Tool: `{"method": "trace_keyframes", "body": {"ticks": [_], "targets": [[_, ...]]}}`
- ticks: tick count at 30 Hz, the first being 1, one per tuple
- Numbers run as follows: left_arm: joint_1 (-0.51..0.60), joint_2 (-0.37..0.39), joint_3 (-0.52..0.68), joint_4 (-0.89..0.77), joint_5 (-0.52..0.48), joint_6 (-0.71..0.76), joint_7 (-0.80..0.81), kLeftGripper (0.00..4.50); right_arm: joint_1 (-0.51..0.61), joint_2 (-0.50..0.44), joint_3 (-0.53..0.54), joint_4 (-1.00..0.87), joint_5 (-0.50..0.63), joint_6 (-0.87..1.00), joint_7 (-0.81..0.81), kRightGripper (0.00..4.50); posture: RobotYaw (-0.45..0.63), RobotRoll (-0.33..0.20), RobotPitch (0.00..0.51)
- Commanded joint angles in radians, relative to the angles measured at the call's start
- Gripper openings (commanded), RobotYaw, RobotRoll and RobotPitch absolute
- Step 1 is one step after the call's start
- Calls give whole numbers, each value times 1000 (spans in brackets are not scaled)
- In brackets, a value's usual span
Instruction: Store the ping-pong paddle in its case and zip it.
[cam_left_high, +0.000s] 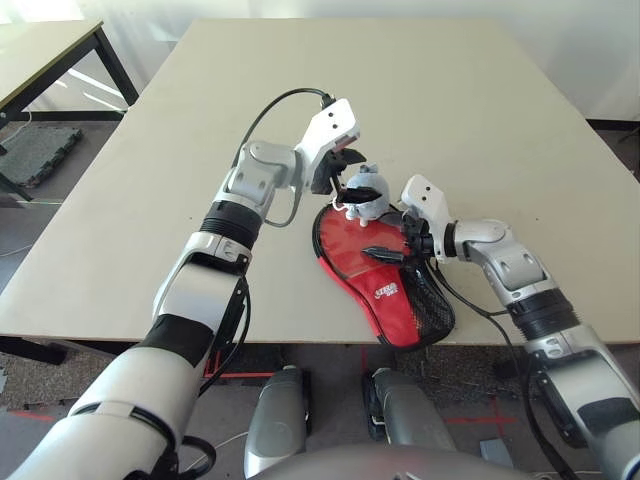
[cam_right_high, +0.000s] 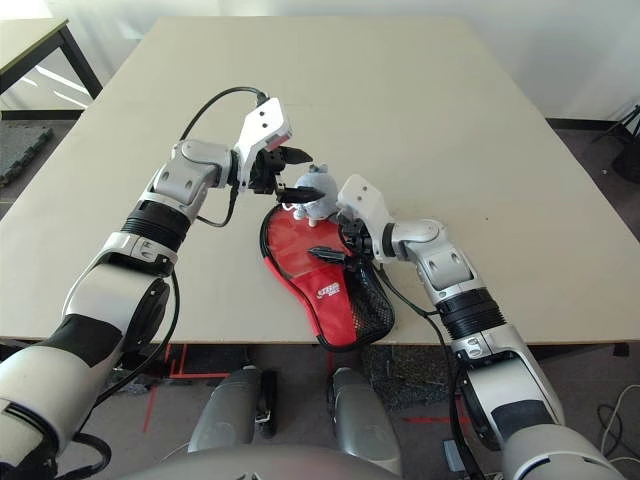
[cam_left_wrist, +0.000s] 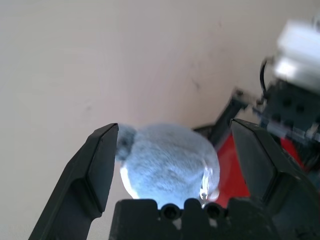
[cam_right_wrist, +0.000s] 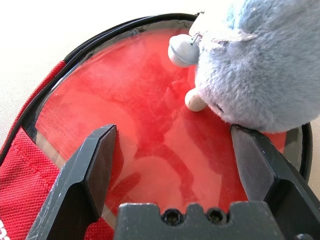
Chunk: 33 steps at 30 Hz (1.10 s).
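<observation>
Right wrist view: paddle (cam_right_wrist: 150, 150) sits in case (cam_left_high: 385, 290), both grippers' jaws released w/ nothing held, so you clear grey plush (cam_left_high: 366, 192) before zipping.

Open table (cam_left_high: 480, 110) across the upper frame and at far left. At centre, crowded: fluffy grey lump (cam_left_high: 366, 192) atop the case (cam_left_high: 385, 285), hemmed between left pincer (cam_left_high: 335, 170) and right pincer (cam_left_high: 395, 245).
</observation>
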Motion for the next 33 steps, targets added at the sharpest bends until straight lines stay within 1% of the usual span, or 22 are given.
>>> {"method": "trace_keyframes", "body": {"ticks": [1, 2, 4, 7, 11, 14, 19, 24, 33], "targets": [[-6, 46, -3, -49, -12, 34, -6, 4475, 19, 0, 32, 39, -25, 16, 10, 4500, 126, 0, 89], [-1, 57, -7, -60, -12, 41, -10, 4475, 19, 0, 32, 41, -26, 14, 10, 4500, 126, 0, 89], [38, 108, -36, -114, 5, 39, -39, 4475, 19, 0, 33, 40, -25, 14, 10, 4500, 126, 0, 89], [123, 173, -76, -217, 16, 56, -66, 4475, 19, -1, 35, 37, -25, 15, 12, 4500, 127, 0, 90], [215, 219, -98, -338, -8, 112, -78, 4475, 19, -6, 34, 39, -25, 13, 13, 4500, 125, 0, 90], [267, 238, -106, -401, -17, 130, -78, 4475, 19, -9, 32, 39, -24, 14, 13, 4500, 125, 0, 90], [309, 237, -123, -435, -20, 140, -67, 4475, 19, -13, 32, 41, -25, 13, 14, 4500, 123, 0, 90], [339, 216, -156, -463, -26, 160, -68, 4475, 27, -31, 26, 35, -26, 14, 19, 4500, 116, 0, 90], [382, 169, -221, -443, -7, 142, -41, 4475, 51, -85, 2, 2, -15, 24, 26, 4500, 100, 0, 94]]}}
